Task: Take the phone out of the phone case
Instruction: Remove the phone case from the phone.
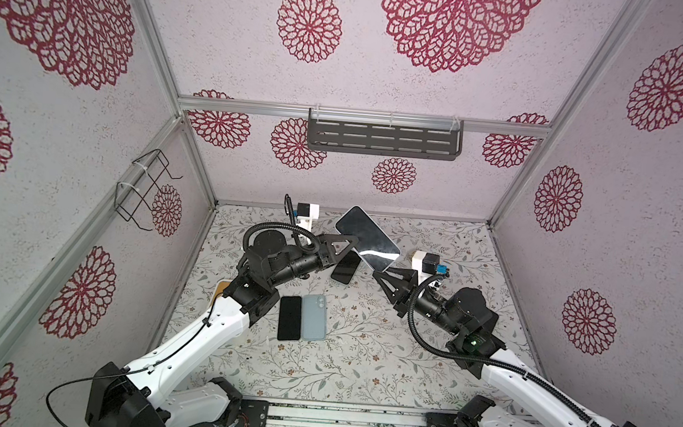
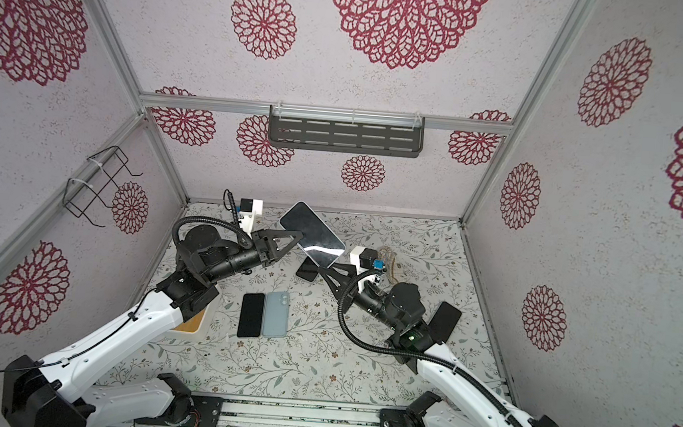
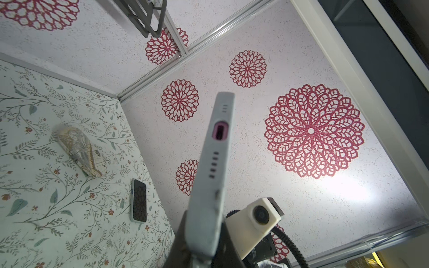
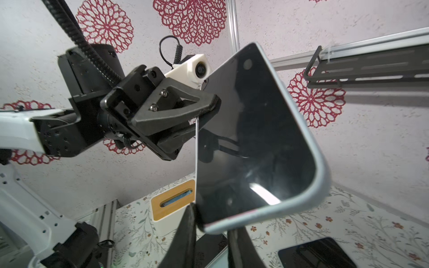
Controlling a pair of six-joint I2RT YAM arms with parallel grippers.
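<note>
The phone (image 1: 365, 233) (image 2: 311, 229), dark screen up, sits in a pale grey-blue phone case (image 4: 308, 143) and is held tilted in the air above the back of the table. My left gripper (image 1: 353, 240) (image 2: 299, 235) (image 4: 205, 109) is shut on one long edge of it. In the left wrist view the case's port end (image 3: 216, 143) rises out of my left gripper (image 3: 202, 255). My right gripper (image 1: 377, 272) (image 2: 323, 268) (image 4: 212, 220) straddles the lower corner. One finger (image 4: 190, 215) touches the screen edge. A thin pink line shows along the case lip there. Whether the right jaws pinch is unclear.
A black phone (image 1: 290, 318) and a light blue phone-shaped piece (image 1: 314, 317) lie side by side mid-table. Another dark phone (image 1: 346, 270) lies under the held one, and one more (image 2: 443, 322) at the right. A tan item in clear plastic, a wood-topped white box (image 4: 173, 201), a back-wall shelf (image 1: 383, 138).
</note>
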